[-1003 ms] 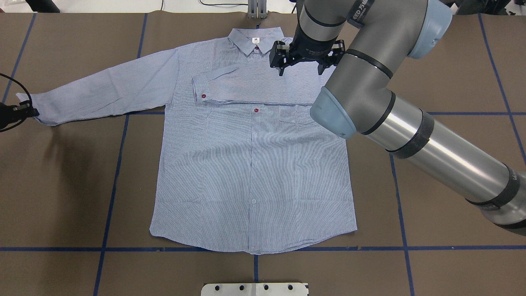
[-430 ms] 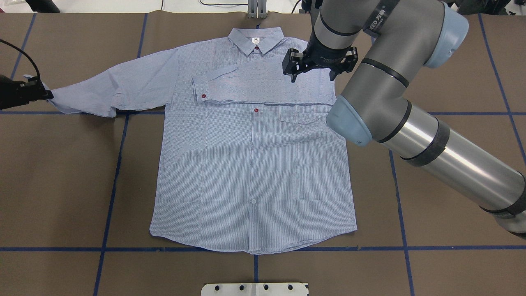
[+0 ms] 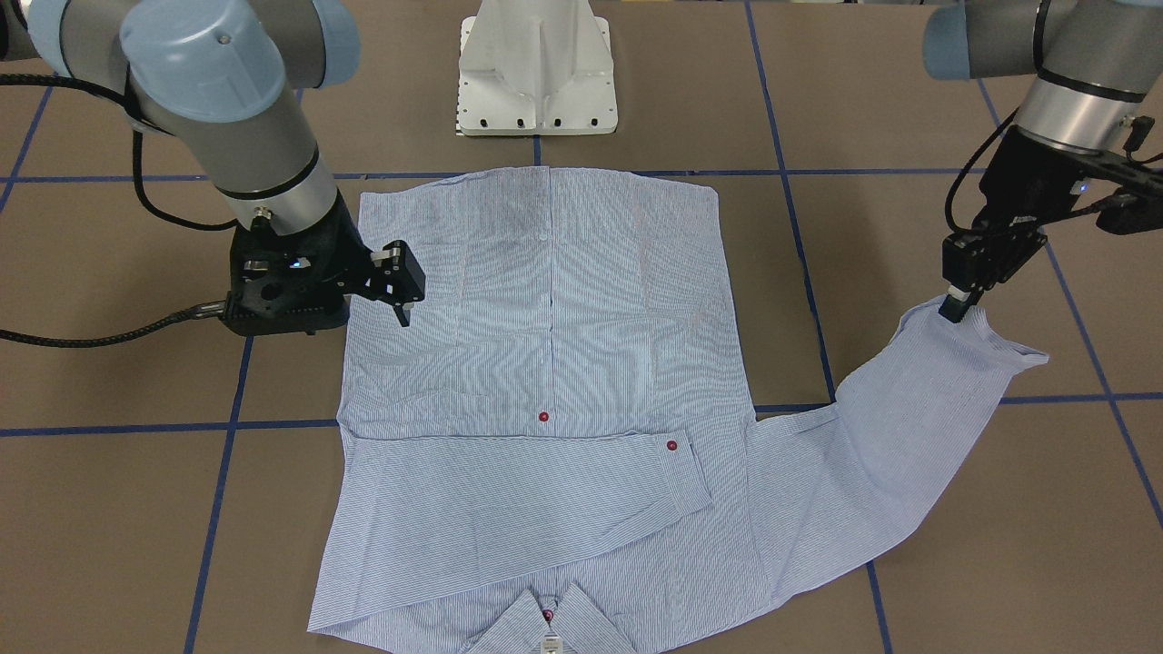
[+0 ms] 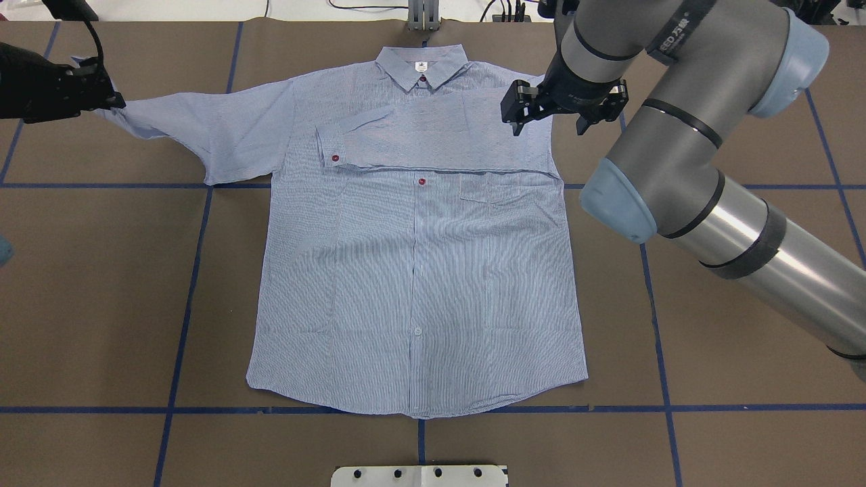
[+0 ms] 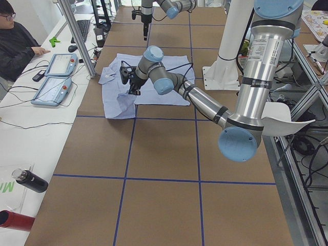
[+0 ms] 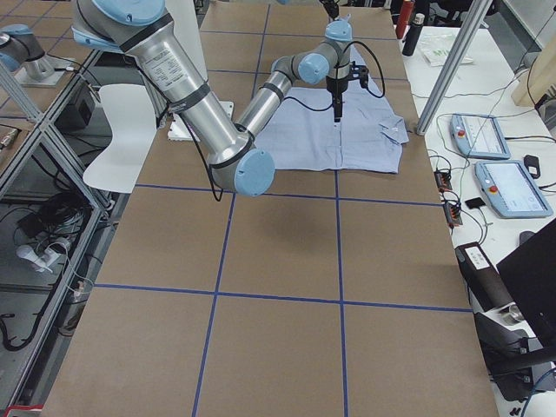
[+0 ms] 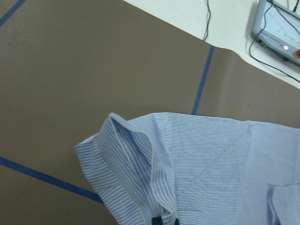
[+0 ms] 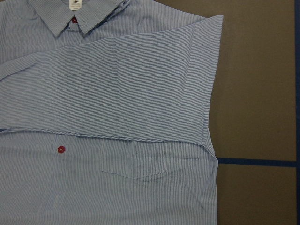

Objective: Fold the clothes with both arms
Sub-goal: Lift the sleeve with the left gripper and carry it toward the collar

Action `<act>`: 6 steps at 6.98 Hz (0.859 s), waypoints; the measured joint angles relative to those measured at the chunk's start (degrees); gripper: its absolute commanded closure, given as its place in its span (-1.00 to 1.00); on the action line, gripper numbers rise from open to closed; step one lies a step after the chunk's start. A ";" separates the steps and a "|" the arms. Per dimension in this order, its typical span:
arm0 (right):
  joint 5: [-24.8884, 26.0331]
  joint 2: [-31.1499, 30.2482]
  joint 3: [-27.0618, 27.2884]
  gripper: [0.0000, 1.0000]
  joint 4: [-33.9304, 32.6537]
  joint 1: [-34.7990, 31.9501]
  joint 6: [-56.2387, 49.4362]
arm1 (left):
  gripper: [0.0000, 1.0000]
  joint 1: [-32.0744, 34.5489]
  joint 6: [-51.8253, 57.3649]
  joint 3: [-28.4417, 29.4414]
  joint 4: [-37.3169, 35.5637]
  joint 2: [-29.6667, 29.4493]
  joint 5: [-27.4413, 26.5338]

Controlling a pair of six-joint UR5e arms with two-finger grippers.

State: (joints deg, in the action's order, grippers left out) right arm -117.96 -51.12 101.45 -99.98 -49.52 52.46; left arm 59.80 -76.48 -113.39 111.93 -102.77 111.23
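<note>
While my left fingers (image 3: 951, 307) stay out at the table's left end, they are clamped together on the cuff (image 3: 986, 343) of the outstretched sleeve (image 4: 203, 132). That cuff is up off the table (image 4: 101, 304), pinched at its edge, and its opening gapes just above my fingertips in the left wrist view. From there the sleeve slopes down, slack and creased, to the shoulder. My left arm (image 3: 1063, 100) comes down onto it from above.

Over on the other side, my right fingers (image 3: 402, 309) are spread apart with nothing between them. They hang over the shirt's right shoulder, at the root of the other sleeve (image 4: 440, 135). That one lies folded flat across the chest, its own cuff (image 4: 333, 150) and red button resting left of the placket. Just below the fold I see another red button and the pocket (image 4: 490, 193).

The shirt (image 4: 413, 284) itself lies front up and smooth in the middle of the table, across the blue tape lines. Its collar (image 4: 421, 66) is at the far edge and its hem is towards my base (image 3: 536, 73). My right arm (image 4: 710, 196) reaches in over the table's right half, passing beside the shirt. Past the collar side, a person (image 5: 15, 46) sits at a white side table.
</note>
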 measured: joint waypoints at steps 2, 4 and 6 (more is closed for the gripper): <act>-0.47 -5.41 4.29 -0.99 -0.21 -1.69 -0.67 | 1.00 -0.12 -0.07 -0.11 -11.85 -11.08 -0.04; -1.26 -10.42 7.46 -0.99 -0.29 -3.32 -2.93 | 1.00 -0.62 -0.15 3.63 -17.86 -19.68 -0.09; -4.29 -14.71 8.60 -0.99 -0.24 -6.00 -6.23 | 1.00 -1.97 -1.65 10.13 -18.42 -27.29 -0.18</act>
State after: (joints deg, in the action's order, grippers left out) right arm -122.25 -65.83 110.05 -100.23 -55.52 46.23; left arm 57.82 -78.13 -103.26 93.51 -130.06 111.05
